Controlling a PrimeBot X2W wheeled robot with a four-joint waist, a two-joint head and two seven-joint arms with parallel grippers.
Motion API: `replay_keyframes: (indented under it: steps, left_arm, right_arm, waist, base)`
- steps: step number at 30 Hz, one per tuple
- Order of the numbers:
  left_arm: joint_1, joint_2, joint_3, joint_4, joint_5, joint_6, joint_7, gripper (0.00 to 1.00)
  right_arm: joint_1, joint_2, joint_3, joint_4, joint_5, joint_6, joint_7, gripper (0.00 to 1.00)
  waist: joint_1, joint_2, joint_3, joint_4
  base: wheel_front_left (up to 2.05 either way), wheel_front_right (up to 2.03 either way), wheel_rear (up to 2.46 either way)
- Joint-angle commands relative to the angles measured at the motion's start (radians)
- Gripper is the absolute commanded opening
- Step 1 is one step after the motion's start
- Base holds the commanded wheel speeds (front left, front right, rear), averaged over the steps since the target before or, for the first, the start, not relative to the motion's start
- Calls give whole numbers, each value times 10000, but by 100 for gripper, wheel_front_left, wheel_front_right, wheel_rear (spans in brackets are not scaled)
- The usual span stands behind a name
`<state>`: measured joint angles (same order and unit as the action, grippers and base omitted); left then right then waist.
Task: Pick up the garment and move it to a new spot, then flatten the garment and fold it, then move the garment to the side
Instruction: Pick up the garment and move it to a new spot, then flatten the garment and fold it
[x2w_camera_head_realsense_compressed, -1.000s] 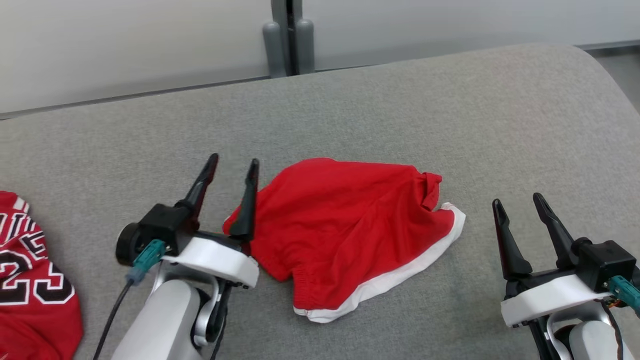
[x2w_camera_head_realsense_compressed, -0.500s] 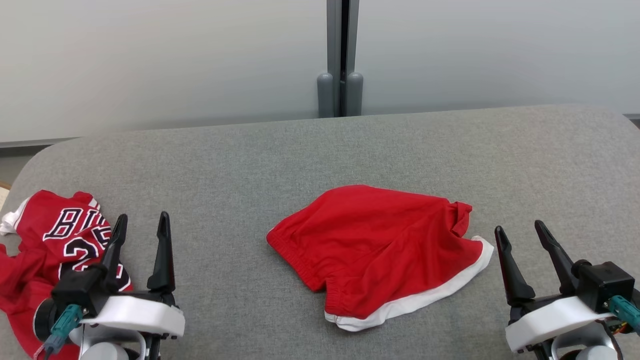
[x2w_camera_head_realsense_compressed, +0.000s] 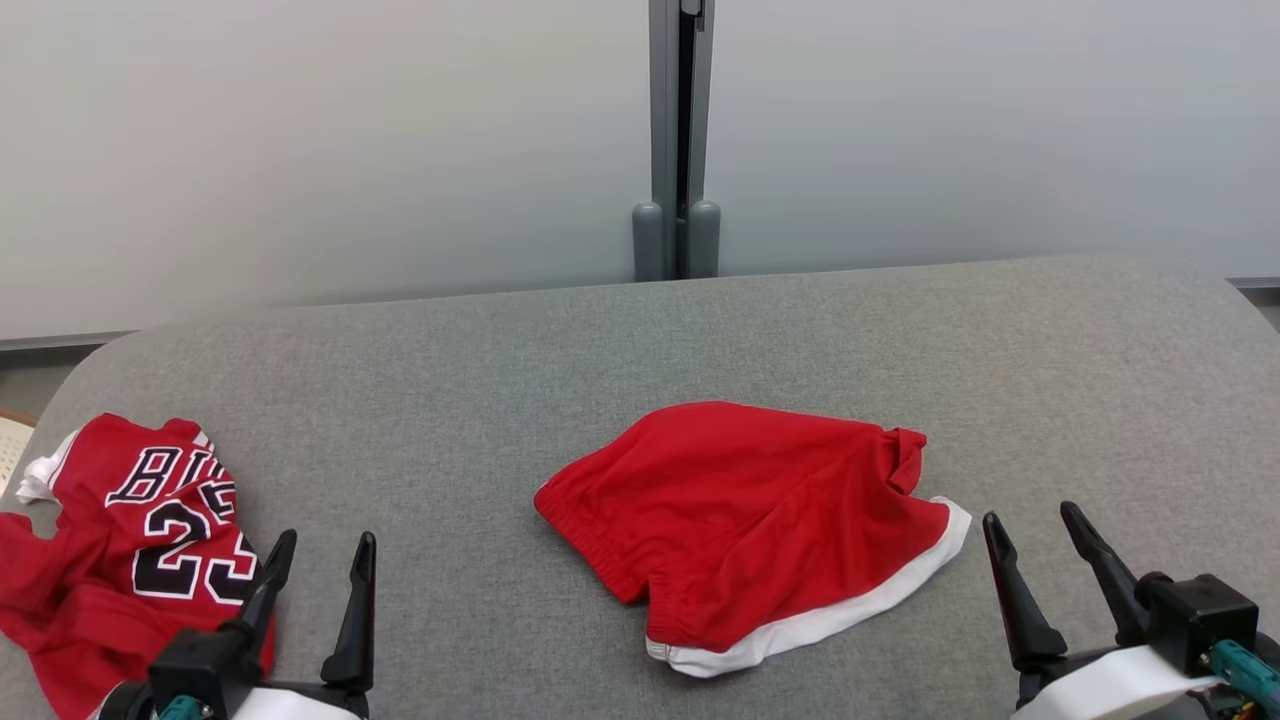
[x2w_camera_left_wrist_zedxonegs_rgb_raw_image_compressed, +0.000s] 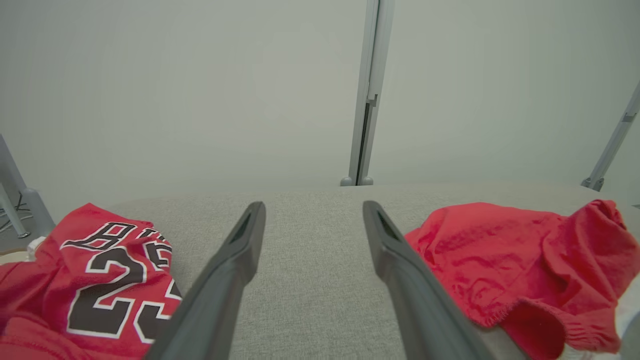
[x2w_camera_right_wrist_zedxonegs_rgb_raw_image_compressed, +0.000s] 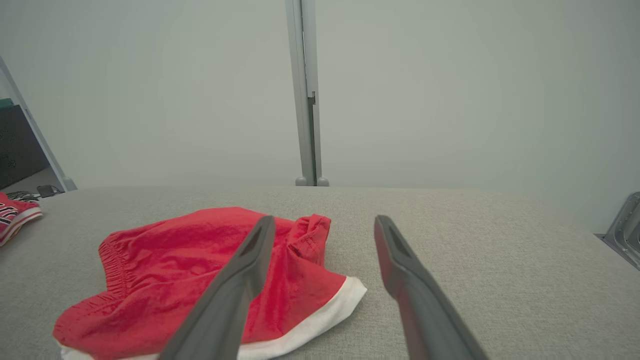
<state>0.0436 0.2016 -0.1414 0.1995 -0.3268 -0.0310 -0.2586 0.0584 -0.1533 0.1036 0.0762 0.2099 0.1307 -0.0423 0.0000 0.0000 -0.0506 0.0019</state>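
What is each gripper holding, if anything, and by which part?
Nothing is held. The left gripper and right gripper are open and empty; the red shorts lie free on the grey surface between them.

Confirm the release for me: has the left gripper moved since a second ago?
Yes. The left gripper was at the red shorts, over their waistband edge; now it stands open, well off to their left, beside the jersey.

Two red garments are lying on one grey counter (x2w_camera_head_realsense_compressed: 500, 380): one pair of shorts (x2w_camera_head_realsense_compressed: 740, 520) and one numbered jersey (x2w_camera_head_realsense_compressed: 120, 540). Two hands are showing, one left hand (x2w_camera_head_realsense_compressed: 326, 541) and one right hand (x2w_camera_head_realsense_compressed: 1029, 515), each carrying two dark fingers (x2w_camera_head_realsense_compressed: 355, 620). One grey post (x2w_camera_head_realsense_compressed: 680, 140) is standing behind.
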Motion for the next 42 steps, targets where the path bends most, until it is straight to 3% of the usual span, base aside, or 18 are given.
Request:
replay_keyframes:
  steps: [1, 28, 33, 38, 42]
  left_arm:
    - [100, 51, 1, -73, 92, 82, 1, 100]
    - [472, 244, -367, -701, 275, 525, 427, 100]
    - [294, 78, -903, -927, 259, 233, 918, 100]
    - [-20, -337, -2224, -750, 33, -563, 1863, 100]
    - [-309, -596, -3173, -344, -310, -863, 2478, 100]
  right_arm:
    - [105, -35, -31, -55, 42, 2, 57, 100]
    - [261, 36, -93, -289, -33, 2, 255, 100]
    - [260, 48, -102, -299, -38, 2, 254, 100]
    - [219, 46, -49, -301, -62, 2, 310, 100]
    - [119, 48, 24, -244, 7, 2, 287, 100]
  waist:
    - [0, 0, -28, -4]
    - [0, 0, -84, -38]
    - [0, 0, -7, -32]
    - [0, 0, 234, -72]
    - [0, 0, 426, -213]
  base:
    - [0, 0, 0]
    - [0, 0, 0]
    - [0, 0, 0]
    - [0, 0, 0]
    - [0, 0, 0]
